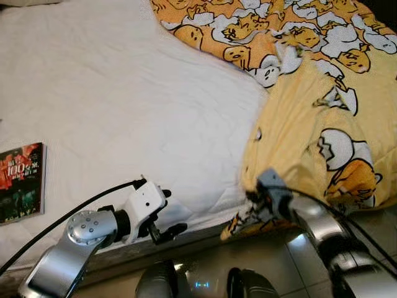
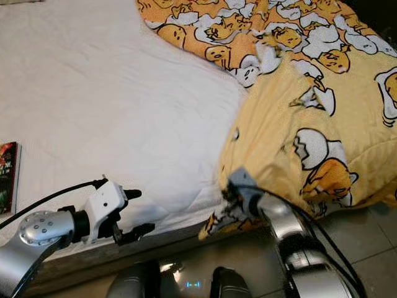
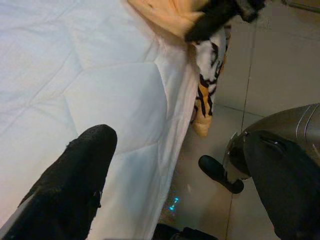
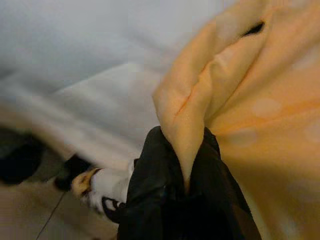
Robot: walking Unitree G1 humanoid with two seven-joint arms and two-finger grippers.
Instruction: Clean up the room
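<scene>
A fold of the yellow blanket (image 1: pixel 322 124) is being pinched by the right gripper (image 4: pixel 186 165) at the bed's near edge.

The blanket is being held over the right side of the white mattress (image 1: pixel 124 112), its corner hanging toward the floor (image 2: pixel 372 242). The left gripper (image 1: pixel 167 214) is being held spread and empty above the mattress edge. A book (image 1: pixel 22 183) is being cut off at the left border.

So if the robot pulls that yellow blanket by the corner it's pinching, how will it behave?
Probably floppy: the blanket folds between the right gripper fingers. Likely it drags and bunches rather than lifting flat, since most lies heaped on the bed.
</scene>
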